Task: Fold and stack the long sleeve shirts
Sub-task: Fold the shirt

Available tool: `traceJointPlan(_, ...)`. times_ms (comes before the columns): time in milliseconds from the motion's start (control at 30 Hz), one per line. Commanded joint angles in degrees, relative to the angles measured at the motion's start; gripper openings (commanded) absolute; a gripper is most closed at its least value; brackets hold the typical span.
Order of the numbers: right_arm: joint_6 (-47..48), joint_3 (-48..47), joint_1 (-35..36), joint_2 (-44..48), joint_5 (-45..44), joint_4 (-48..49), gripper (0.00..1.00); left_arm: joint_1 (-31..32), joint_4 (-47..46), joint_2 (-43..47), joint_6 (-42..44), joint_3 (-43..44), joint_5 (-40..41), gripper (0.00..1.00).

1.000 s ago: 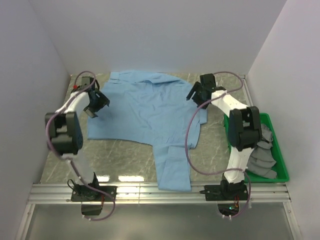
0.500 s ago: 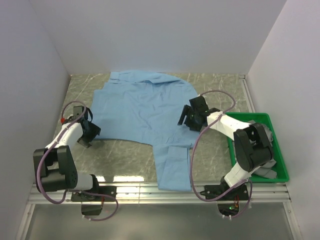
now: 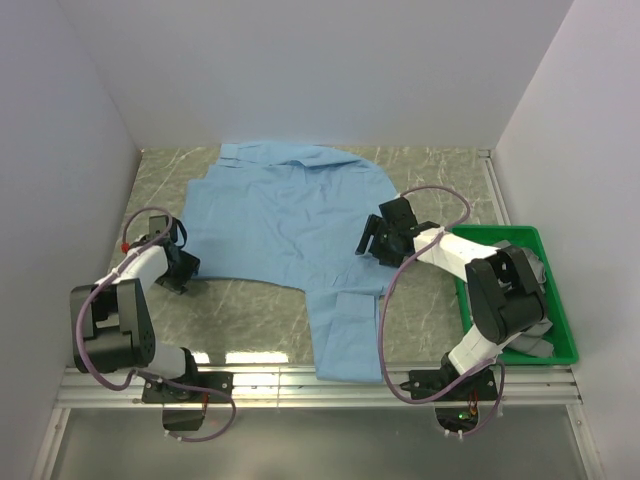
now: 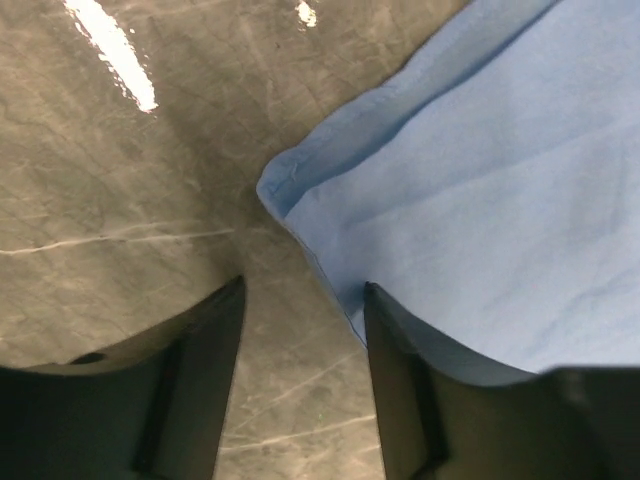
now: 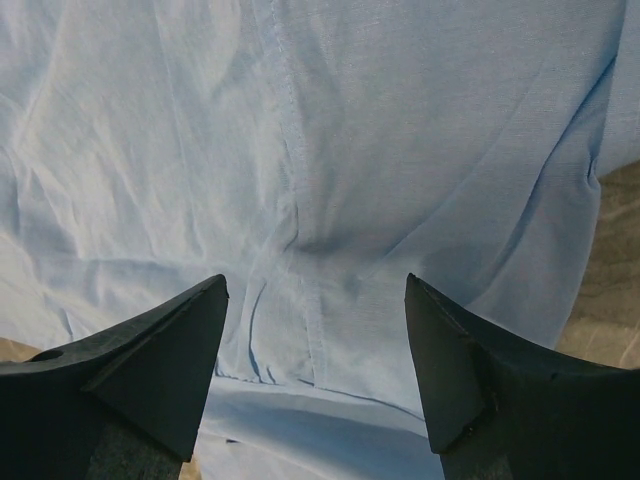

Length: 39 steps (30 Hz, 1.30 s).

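Now my left gripper (image 3: pixel 178 270) sits low at about 8 o'clock on the table (image 3: pixel 250 300), right at the near-left hem corner of the light blue shirt (image 3: pixel 290 215). A second ago it was up near 10 o'clock beside the shirt's far-left hem corner, and since half a second ago it has barely shifted. In the left wrist view its jaws stand partly apart and have hold of nothing. The hem corner lies just ahead of the gap, the shirt's edge runs under my right-hand finger (image 4: pixel 420 400), and bare marble shows between the two. My right gripper (image 3: pixel 372 240) has come down from about 2 o'clock, where it hovered by the far right shoulder. It is now over the shirt's right side at 3 o'clock, close to its spot half a second ago. Its jaws are spread wide over the cloth, above a seam and some soft creases, gripping nothing. The shirt itself has not moved. It lies spread flat across the middle of the table, collar toward 3 o'clock, with a long strip of cloth reaching down to the near edge at 6 o'clock. At 4 o'clock, well apart from the shirt, a green tray (image 3: pixel 550 359) holds grey cloth (image 3: pixel 530 335), partly hidden behind my right arm.
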State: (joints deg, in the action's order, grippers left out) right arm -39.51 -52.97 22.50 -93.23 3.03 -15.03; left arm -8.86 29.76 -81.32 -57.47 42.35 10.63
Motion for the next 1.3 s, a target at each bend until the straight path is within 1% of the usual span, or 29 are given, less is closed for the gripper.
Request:
traceJointPlan(0, 0.31, 0.24, -0.53, 0.86, -0.83, 2.10, 0.79, -0.36, -1.98, -1.03, -1.06, -0.68, 1.85, 0.55)
traceJointPlan(33, 0.13, 0.24, -0.62, 0.77, -0.74, 2.02, 0.79, -0.37, -1.98, -1.38, -1.15, -0.95, 1.85, 0.53)
traceJointPlan(67, 0.04, 0.32, -0.79, 0.60, -0.74, 2.11, 0.78, -0.37, -2.25, -1.56, -1.32, -1.13, 1.67, 0.47)
traceJointPlan(133, 0.13, 0.41, -1.41, 0.33, -0.83, 1.93, 0.78, -0.45, -2.51, -1.56, -1.50, -2.18, 1.06, 0.39)
traceJointPlan(167, 0.22, 0.41, -1.58, 0.33, -1.53, 1.50, 0.78, -0.45, -2.86, -1.39, -1.41, -2.79, 0.62, 0.28)
traceJointPlan(233, 0.22, 0.24, -2.81, 0.33, -2.32, 0.88, 0.78, -0.45, -2.69, -1.04, -1.33, -3.23, -0.35, 0.16)
traceJointPlan(267, 0.13, 0.32, -3.34, 0.42, -2.59, 0.53, 0.78, -0.45, -2.43, -0.43, -1.06, -3.50, -0.70, 0.03)
traceJointPlan(300, -0.13, 0.67, -3.86, 0.42, -2.59, 0.35, 0.78, -0.45, -1.99, 0.10, -0.89, -3.85, -1.57, 0.01)
traceJointPlan(433, -1.36, 1.90, -7.55, 0.16, -1.80, 0.09, 0.78, -0.54, -0.67, 4.58, -1.23, -5.43, -4.12, 0.00)
traceJointPlan(567, -2.06, 2.61, -9.66, -0.64, -0.92, -0.61, 0.78, -0.54, 2.32, 11.96, -2.47, -6.75, -5.80, 0.01)
traceJointPlan(733, -2.59, 2.52, -10.28, -0.38, -2.23, -1.06, 0.78, -0.72, 7.15, 19.51, -3.87, -8.15, -5.18, 0.00)
traceJointPlan(867, -1.72, 1.38, -10.28, 1.03, -5.13, -2.46, 0.78, -0.80, 9.79, 22.60, -4.49, -11.14, -8.68, 0.00)
traceJointPlan(933, -1.01, 0.77, -10.28, 2.69, -6.54, -3.25, 0.78, -0.80, 9.71, 23.74, -5.10, -12.46, -10.10, 0.01)
traceJointPlan(967, -0.32, 0.50, -10.20, 3.40, -7.76, -3.52, 0.78, -0.72, 9.44, 24.97, -5.45, -13.51, -12.72, 0.01)
traceJointPlan(1000, 0.04, 0.33, -10.20, 4.19, -8.12, -3.69, 0.78, -0.80, 9.27, 25.59, -6.07, -13.95, -13.53, 0.02)
traceJointPlan(1100, 1.62, -0.64, -9.41, 6.30, -9.79, -4.83, 0.78, -0.80, 10.40, 27.79, -6.86, -14.58, -15.20, 0.09)
traceJointPlan(1133, 2.06, -0.82, -8.62, 7.35, -9.97, -4.92, 0.78, -0.80, 11.02, 28.23, -6.60, -14.49, -15.38, 0.15)
traceJointPlan(1200, 3.12, -1.17, -7.65, 8.41, -11.02, -5.36, 0.78, -0.80, 12.34, 29.90, -6.25, -13.35, -14.94, 0.24)
traceJointPlan(1233, 3.47, -1.17, -7.39, 9.37, -11.11, -5.54, 0.78, -0.80, 13.91, 30.69, -5.55, -12.47, -14.33, 0.36)
traceJointPlan(1267, 4.34, -1.08, -6.60, 9.73, -11.03, -5.63, 0.78, -0.80, 14.45, 31.13, -5.11, -10.64, -13.98, 0.45)
